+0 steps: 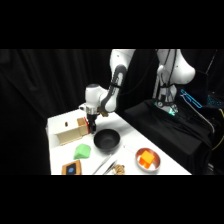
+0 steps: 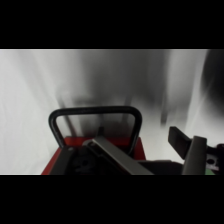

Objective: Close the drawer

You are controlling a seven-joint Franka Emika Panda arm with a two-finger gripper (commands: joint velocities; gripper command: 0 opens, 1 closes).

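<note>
Taking the black bowl (image 1: 106,140) at the middle of the white bench (image 1: 127,131) as landmark: nearest the camera, in front of it, lie a dark-blue-topped block (image 1: 71,169), metal tongs (image 1: 104,166) and a silver dish (image 1: 148,160) holding something orange. Just front-left of the bowl sits a green lump (image 1: 82,151). Behind and left of the bowl stands the light-wooden box (image 1: 69,131), its drawer (image 1: 81,122) with the reddish front facing the bowl. The gripper (image 1: 92,126) hangs right at that front; its fingers are apart. In the wrist view, the dark wire loop handle (image 2: 93,112) stands up from the red panel.
</note>
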